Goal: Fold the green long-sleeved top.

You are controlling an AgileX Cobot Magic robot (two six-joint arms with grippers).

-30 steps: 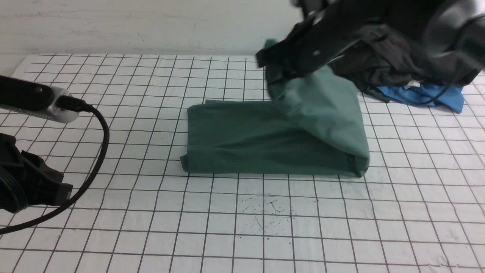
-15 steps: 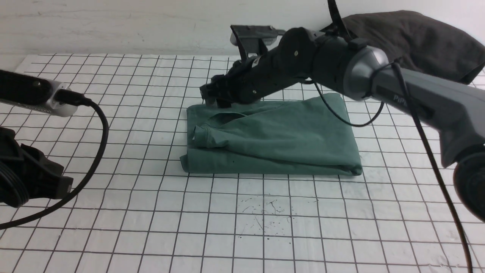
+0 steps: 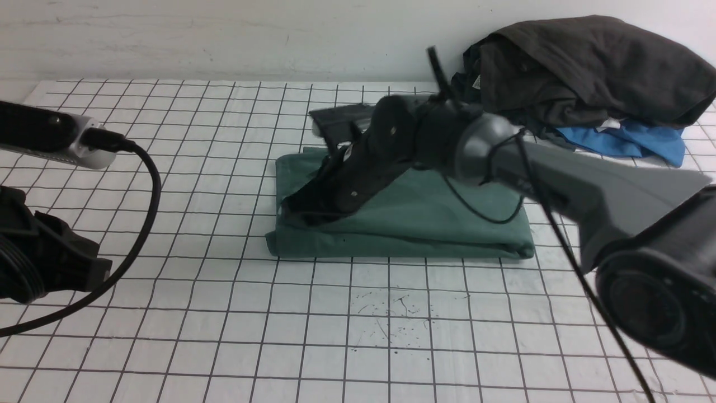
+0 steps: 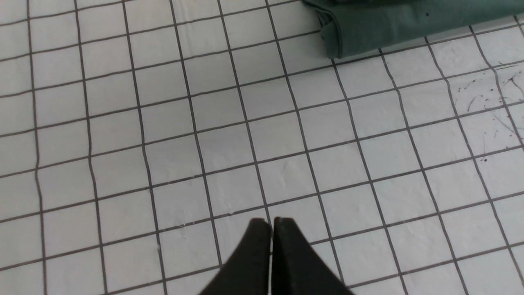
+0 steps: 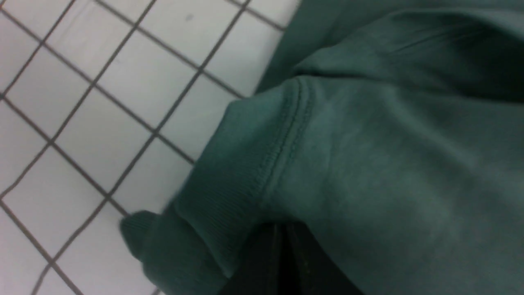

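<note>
Now that right half lies folded over, green top [image 3: 425, 215] sits as flat rectangle mid-counter [image 3: 168, 168]; right gripper [image 3: 299, 208], jaws pressed together, has dropped onto its left edge, empty. Left gripper [image 4: 272, 223] pressed together, idle. Fold nearly finished.

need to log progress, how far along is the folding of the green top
Mostly done: the green long-sleeved top lies as a compact layered rectangle on the gridded table. In hand: the right gripper, fingers together, rests on its left end by a ribbed cuff; no grip is visible. The left gripper is shut over bare grid, off the cloth. Left: perhaps tidying that cuff and pulling the arm away.
</note>
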